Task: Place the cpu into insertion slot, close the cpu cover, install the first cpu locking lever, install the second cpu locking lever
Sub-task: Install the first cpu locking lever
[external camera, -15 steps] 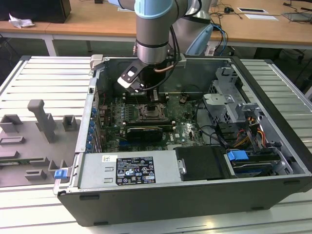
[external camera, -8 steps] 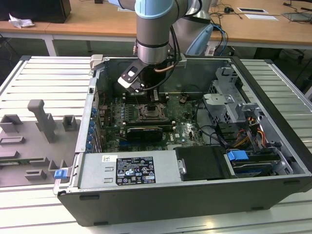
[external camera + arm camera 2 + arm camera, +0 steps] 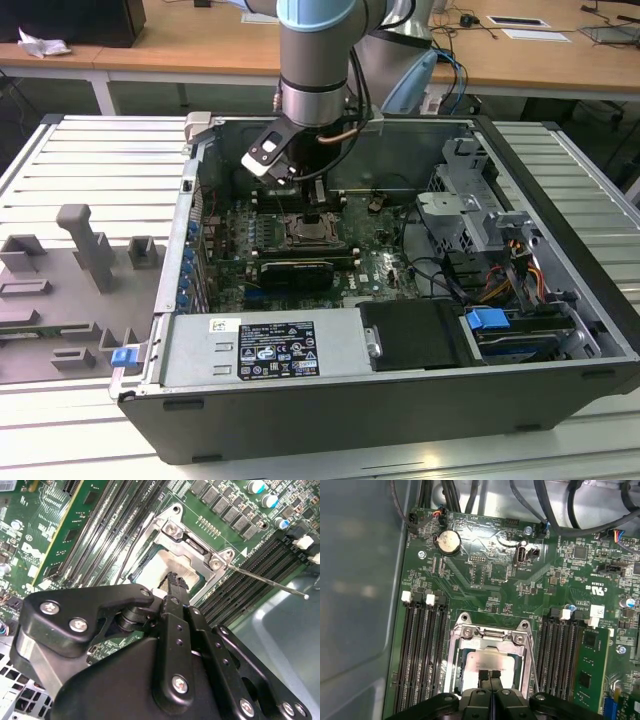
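Down low in the computer case with the gripper, jaws pinched together on nothing. Poised right over the cpu, seated in the insertion slot beneath the cpu cover. Alongside, a thin locking lever jutting out.

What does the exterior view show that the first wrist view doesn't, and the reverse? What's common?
Exterior view: the arm, the open case, its labelled power supply, and grey fixture blocks on the table at the exterior view's left.
First wrist view: the coin cell, white memory-slot clips, and the cpu framed by the cpu cover.
Both: the green board and the shut gripper over the cpu.
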Robot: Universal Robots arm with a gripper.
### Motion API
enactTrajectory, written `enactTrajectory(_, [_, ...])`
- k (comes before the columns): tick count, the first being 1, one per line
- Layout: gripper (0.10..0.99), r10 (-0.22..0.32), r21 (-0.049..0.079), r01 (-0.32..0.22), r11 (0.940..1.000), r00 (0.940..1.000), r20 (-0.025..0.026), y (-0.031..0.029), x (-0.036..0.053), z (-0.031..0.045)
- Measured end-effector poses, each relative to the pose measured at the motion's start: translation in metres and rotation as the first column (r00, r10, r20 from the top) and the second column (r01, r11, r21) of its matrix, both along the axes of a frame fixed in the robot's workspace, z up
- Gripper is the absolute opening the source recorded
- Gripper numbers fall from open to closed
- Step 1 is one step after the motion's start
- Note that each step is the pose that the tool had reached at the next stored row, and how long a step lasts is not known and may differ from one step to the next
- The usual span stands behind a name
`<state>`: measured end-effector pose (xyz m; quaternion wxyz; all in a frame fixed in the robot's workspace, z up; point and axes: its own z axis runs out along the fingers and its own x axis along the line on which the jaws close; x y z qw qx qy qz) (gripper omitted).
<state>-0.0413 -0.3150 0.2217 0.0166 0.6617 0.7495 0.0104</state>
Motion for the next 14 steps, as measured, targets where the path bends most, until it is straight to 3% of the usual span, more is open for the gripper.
enactTrajectory(14, [0.106, 0.000, 0.000, 0.000, 1.0000, 1.0000, 0.0000, 0.0000, 0.0000, 0.0139])
